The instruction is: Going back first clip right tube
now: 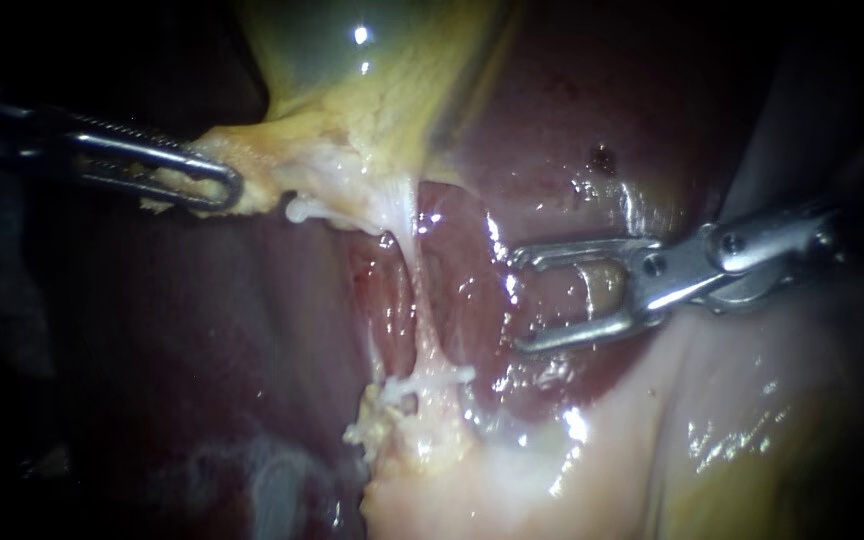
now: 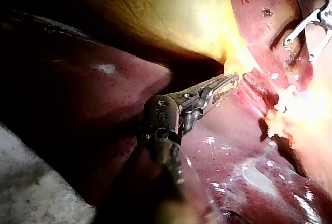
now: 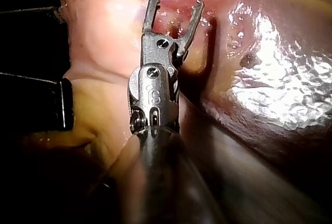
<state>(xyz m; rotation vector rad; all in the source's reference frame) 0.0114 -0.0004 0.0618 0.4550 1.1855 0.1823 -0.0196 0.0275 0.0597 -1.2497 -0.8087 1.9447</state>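
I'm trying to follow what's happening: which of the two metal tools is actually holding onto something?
The left instrument: its tool is shut on the gallbladder's yellowish edge. The right instrument's tool stands open, gripping nothing.

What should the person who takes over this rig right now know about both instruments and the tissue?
Left instrument: shut on the yellowish tissue at the neck of the gallbladder, holding it out to the side so that the tube is stretched.
Right instrument: open, gripping nothing, over the liver, beside the whitish tube and apart from it.
Done: a clip shows on the tube.
Left: probably draw the open right instrument back, away from the tube. I cannot tell whether a clip is loaded.
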